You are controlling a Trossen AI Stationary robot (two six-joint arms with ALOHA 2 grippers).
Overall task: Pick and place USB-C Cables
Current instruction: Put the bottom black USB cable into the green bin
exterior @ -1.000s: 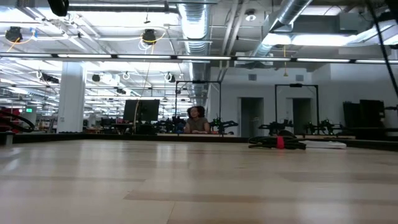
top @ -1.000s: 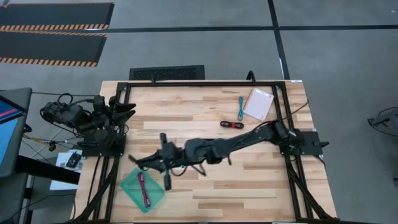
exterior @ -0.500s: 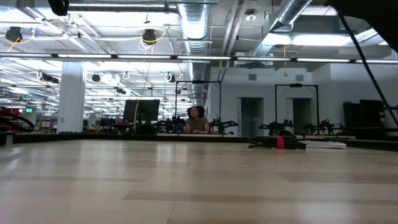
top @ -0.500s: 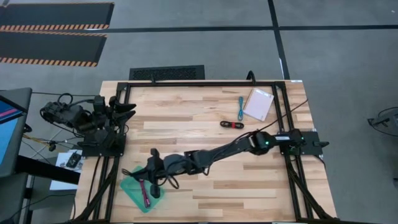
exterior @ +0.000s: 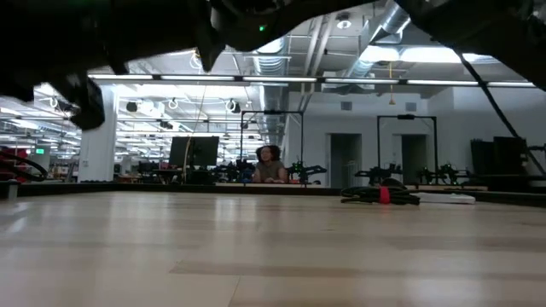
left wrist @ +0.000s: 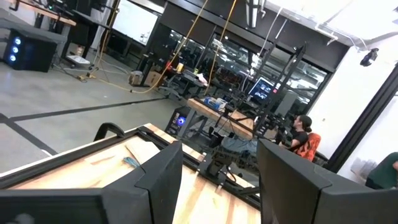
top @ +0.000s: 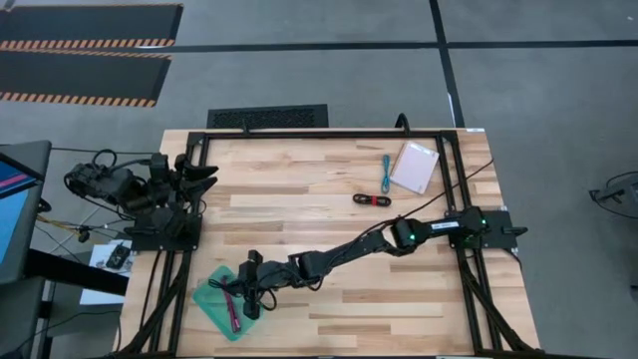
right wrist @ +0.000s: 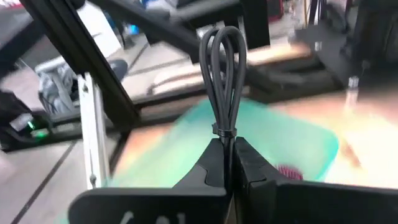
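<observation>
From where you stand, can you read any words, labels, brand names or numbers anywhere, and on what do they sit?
None can be read.
The white-pink flat packet on the table: no print shows.
The screen beside the table: colours only, no letters.
The far monitors in the left wrist view: too small to read.
The small green sign on the far wall in the low view: too small to read.

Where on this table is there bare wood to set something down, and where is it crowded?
Free: the table between the parked left gripper and the teal cable, and the near-right corner. Crowded: the green tray corner, where the right gripper holds a black cable over the pink cable.
</observation>
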